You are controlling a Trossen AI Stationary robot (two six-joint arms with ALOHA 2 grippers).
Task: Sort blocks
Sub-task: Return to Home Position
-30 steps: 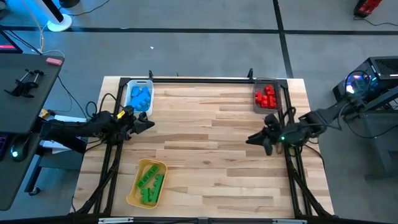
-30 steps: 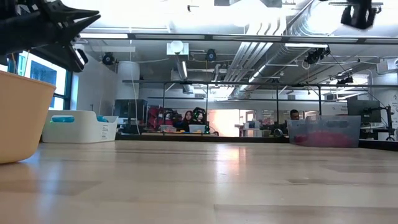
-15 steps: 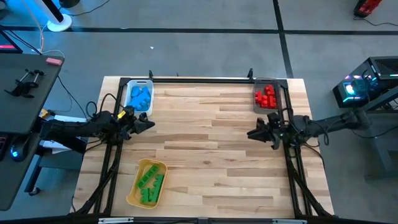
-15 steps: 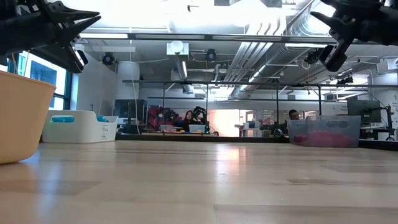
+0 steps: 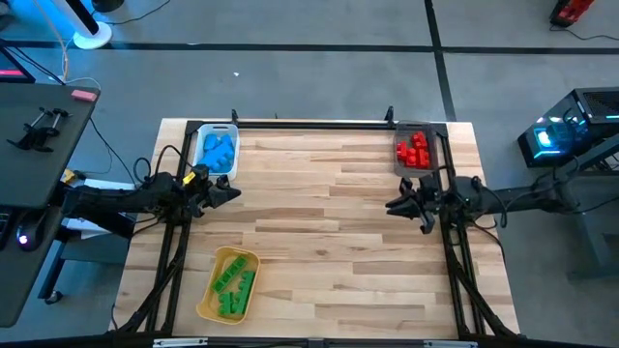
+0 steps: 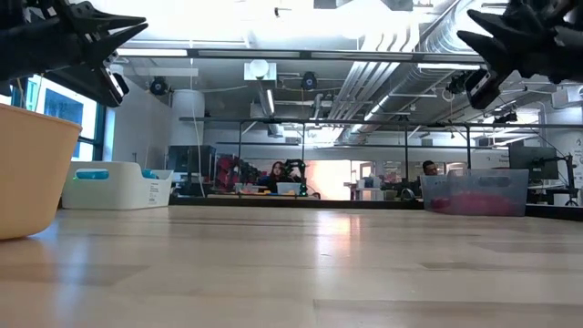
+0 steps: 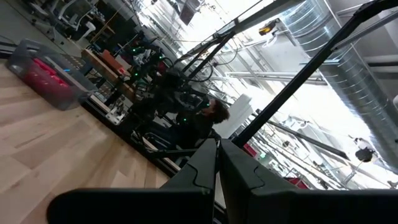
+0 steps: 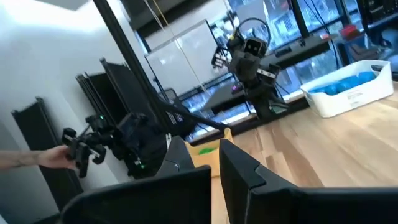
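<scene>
All the blocks that show lie in trays. Blue blocks (image 5: 219, 150) fill the white tray (image 5: 205, 130) at the far left. Red blocks (image 5: 413, 152) sit in the grey tray (image 5: 431, 145) at the far right. Green blocks (image 5: 233, 285) lie in the yellow tray (image 5: 208, 302) at the near left. My left gripper (image 5: 235, 191) hangs shut above the table, just near of the white tray. My right gripper (image 5: 390, 206) hovers near of the grey tray with its fingers (image 8: 202, 144) shut. Both grippers point toward the table's middle and hold nothing.
A dark frame runs along the table's far edge and down both sides under the arms. The bare wood of the table's middle (image 5: 319, 213) lies between the two grippers. A desk with gear stands off the left side, and people sit in the room beyond.
My right gripper has come down from high above the table and shifted a little toward the far edge, ending near of the grey tray, while its arm has stretched out straighter.
</scene>
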